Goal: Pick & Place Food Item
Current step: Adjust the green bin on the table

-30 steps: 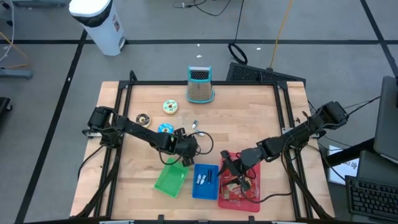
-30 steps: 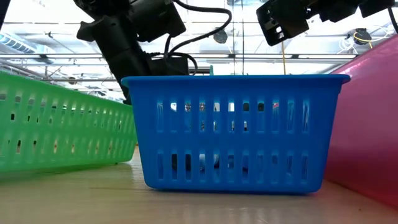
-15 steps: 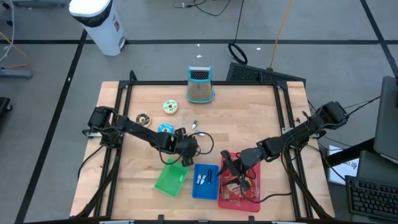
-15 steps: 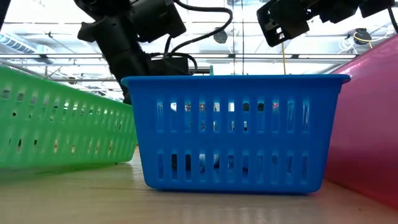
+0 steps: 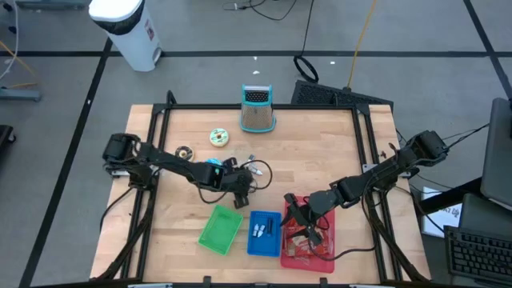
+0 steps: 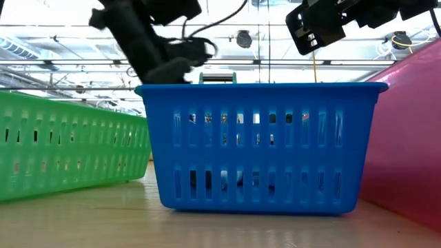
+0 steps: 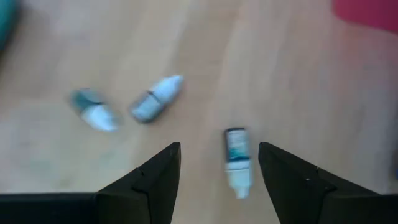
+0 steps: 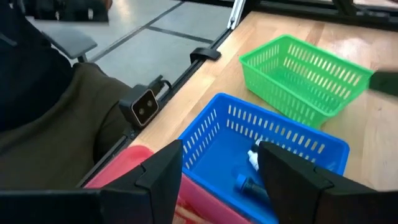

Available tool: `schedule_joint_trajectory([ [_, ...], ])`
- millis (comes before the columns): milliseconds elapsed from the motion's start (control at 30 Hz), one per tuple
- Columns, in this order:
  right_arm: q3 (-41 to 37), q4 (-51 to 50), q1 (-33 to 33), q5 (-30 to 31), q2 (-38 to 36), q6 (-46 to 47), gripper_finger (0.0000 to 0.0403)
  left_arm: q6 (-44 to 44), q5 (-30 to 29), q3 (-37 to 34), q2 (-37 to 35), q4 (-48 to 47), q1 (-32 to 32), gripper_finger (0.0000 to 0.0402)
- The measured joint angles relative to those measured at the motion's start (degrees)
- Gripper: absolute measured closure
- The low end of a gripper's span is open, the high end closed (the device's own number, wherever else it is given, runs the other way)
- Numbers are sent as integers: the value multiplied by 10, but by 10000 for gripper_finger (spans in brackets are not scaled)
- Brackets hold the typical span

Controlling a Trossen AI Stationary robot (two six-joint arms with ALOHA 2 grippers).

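Left gripper (image 5: 238,194), jaws open, hovers mid-frame over small bottles (image 7: 236,158); right gripper (image 5: 294,220), open, above red bin (image 5: 307,254).

Front edge is packed: green basket (image 5: 219,229), blue basket (image 5: 263,233) and red bin (image 5: 309,240) sit side by side. Open wood mid-table, with three small bottles (image 7: 151,102) lying loose there.

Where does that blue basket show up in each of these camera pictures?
High view: blue basket, near table edge, between green basket and red basket.
Low view: centre, filling the picture.
Left wrist view: not in it.
Right wrist view: lower middle.
Shared landmark: the green basket beside it.
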Motion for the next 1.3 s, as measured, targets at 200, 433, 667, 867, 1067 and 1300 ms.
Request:
schedule_joint_trajectory([
  [200,0,-10,0,0,0,10,207,-74,11,-1,-71,-198,-19,183],
  [433,0,-14,0,0,0,14,206,-294,96,-3,-114,-422,-113,183],
  [667,0,-12,0,0,0,15,206,-388,150,-12,-75,-421,-211,183],
  [867,0,-12,0,0,0,15,206,-392,200,-12,-20,-351,-246,183],
  [1067,0,-12,0,0,0,15,206,-353,221,-12,6,-214,-252,183],
  [1300,0,-12,0,0,0,15,206,-313,217,-11,4,-156,-253,183],
])
